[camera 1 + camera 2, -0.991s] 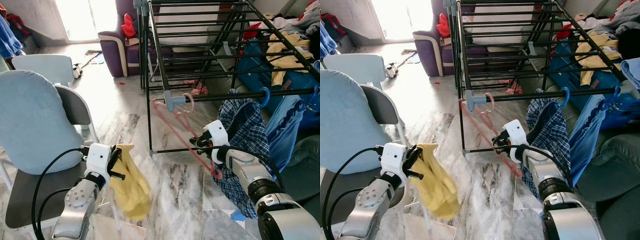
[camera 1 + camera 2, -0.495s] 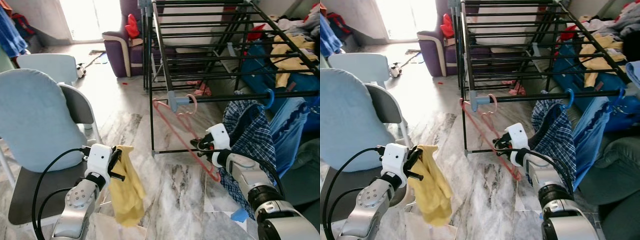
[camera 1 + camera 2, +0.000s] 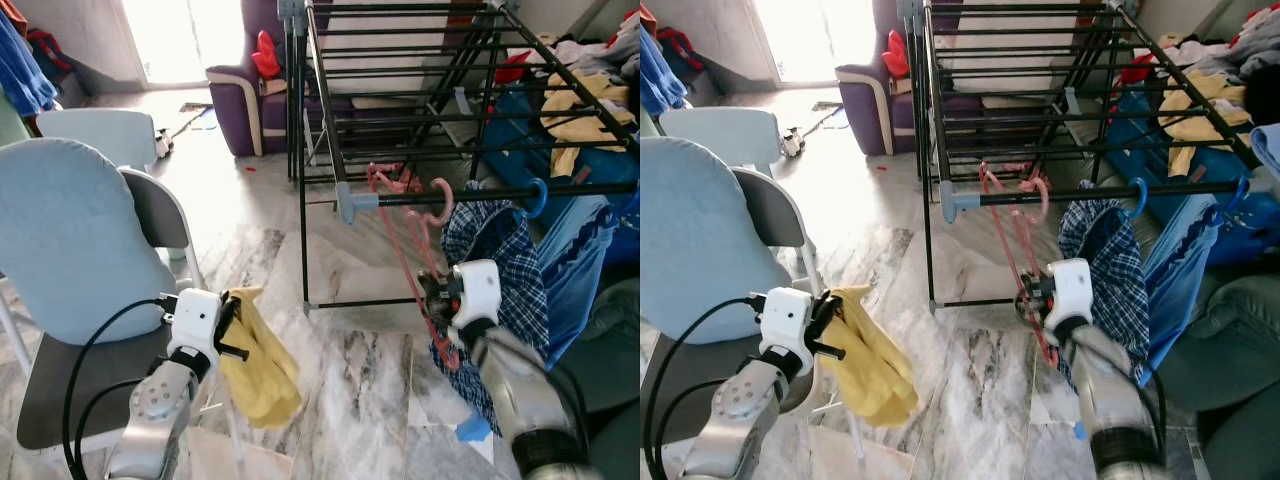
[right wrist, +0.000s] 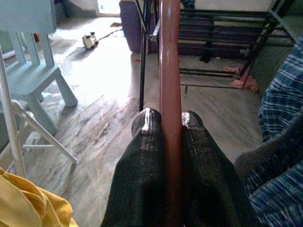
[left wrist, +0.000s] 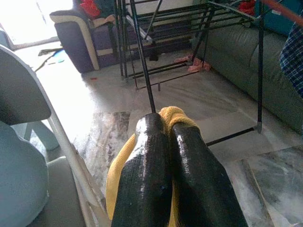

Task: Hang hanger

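Here the right gripper (image 3: pixel 437 292), centre right of the frame, is clenched on the pink hanger (image 3: pixel 412 265), whose hook sits over the black drying rack's front bar (image 3: pixel 480 193) beside a checked shirt (image 3: pixel 500 270). Lower left, the left gripper (image 3: pixel 232 325) pinches a yellow cloth (image 3: pixel 258 360) near a pale blue chair (image 3: pixel 70 250).

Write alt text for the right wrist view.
The right claw is shut on a red hanger that runs up between its black fingers. Beyond are a marble floor, a black rack, a plaid shirt and yellow cloth.
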Robot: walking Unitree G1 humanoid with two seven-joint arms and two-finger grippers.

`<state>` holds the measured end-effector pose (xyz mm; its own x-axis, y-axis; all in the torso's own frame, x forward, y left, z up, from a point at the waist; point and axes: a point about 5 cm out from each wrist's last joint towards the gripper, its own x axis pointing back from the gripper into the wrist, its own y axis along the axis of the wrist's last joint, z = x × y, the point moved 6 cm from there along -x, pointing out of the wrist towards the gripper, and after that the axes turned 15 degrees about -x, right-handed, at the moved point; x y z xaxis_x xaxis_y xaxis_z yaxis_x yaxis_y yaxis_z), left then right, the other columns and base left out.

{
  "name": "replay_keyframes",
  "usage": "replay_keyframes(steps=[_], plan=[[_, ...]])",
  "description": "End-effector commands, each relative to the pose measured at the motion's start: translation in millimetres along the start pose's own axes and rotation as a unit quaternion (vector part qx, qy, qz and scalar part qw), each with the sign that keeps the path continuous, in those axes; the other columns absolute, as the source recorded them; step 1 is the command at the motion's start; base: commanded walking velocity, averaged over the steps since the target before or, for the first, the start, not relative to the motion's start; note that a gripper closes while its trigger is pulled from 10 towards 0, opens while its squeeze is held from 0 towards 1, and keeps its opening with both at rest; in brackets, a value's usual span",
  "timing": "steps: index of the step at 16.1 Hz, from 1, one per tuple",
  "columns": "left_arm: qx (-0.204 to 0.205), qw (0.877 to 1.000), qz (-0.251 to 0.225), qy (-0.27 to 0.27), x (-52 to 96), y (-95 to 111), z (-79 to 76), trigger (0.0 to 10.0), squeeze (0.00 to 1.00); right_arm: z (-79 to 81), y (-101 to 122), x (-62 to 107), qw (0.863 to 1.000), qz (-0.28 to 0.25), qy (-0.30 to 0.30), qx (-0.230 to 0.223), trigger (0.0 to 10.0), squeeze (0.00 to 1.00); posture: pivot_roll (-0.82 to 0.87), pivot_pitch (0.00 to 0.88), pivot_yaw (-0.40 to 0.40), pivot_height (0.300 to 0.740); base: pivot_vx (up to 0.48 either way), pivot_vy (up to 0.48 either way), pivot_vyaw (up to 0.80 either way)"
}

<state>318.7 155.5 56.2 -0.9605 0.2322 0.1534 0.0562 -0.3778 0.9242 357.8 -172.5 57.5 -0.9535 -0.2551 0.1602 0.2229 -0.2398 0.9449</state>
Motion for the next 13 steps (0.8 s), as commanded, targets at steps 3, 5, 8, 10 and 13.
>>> replay_keyframes(steps=[3, 5, 8, 10, 13], plan=[[-0.022, 0.999, -0.020, 0.020, -1.8, 11, 7.1, 10.0, 0.00, 5.0, -3, 25.3, 1.000, -0.001, -0.006, 0.007, 10.0, 0.00, -0.10, 0.000, 0.002, 0.740, 0.000, 0.000, 0.00], [-0.028, 0.999, -0.021, 0.025, 0.3, 13, 7.8, 10.0, 0.00, 2.8, -2, 37.1, 1.000, -0.002, -0.016, 0.010, 10.0, 0.00, -0.10, 0.000, -0.001, 0.740, 0.000, 0.000, 0.00], [-0.031, 0.999, -0.019, 0.030, -0.3, 12, 8.3, 10.0, 0.00, 18.8, 2, 33.1, 1.000, -0.005, 0.008, 0.003, 10.0, 0.00, -0.09, 0.000, -0.005, 0.740, 0.000, 0.000, 0.00], [-0.031, 0.999, -0.017, 0.031, -0.4, 12, 8.3, 10.0, 0.00, 23.8, 5, 28.1, 1.000, -0.005, 0.010, -0.001, 10.0, 0.00, -0.09, 0.000, -0.008, 0.740, 0.000, 0.000, 0.00], [-0.033, 0.999, -0.017, 0.032, -0.3, 12, 8.8, 10.0, 0.00, 29.0, 6, 22.9, 1.000, -0.005, 0.013, -0.006, 10.0, 0.00, -0.08, 0.000, -0.011, 0.740, -0.086, 0.000, 0.00]])
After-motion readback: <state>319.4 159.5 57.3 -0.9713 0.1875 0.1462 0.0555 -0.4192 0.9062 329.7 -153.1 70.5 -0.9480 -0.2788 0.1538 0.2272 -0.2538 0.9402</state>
